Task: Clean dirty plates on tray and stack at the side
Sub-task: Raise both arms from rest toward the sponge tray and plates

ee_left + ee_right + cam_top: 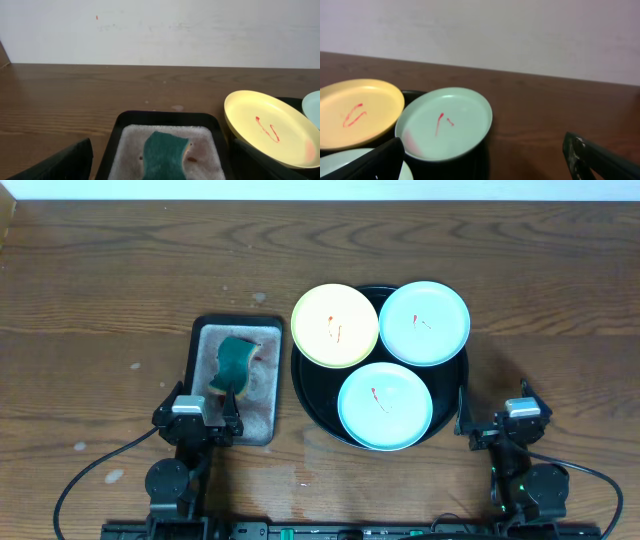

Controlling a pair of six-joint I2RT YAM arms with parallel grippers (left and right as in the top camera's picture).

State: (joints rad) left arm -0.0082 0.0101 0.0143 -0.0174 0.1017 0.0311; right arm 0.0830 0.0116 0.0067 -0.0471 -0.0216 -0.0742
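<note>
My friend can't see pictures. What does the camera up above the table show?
A round black tray holds three red-smeared plates: a yellow plate, a far mint plate and a near mint plate. Left of it, a green sponge lies in a small rectangular tray. The left gripper and right gripper are open and hold nothing.

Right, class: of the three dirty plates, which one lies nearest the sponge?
The pale yellow plate, the only one not mint-blue: it sits at the left of the black tray, closest to the green sponge.
</note>
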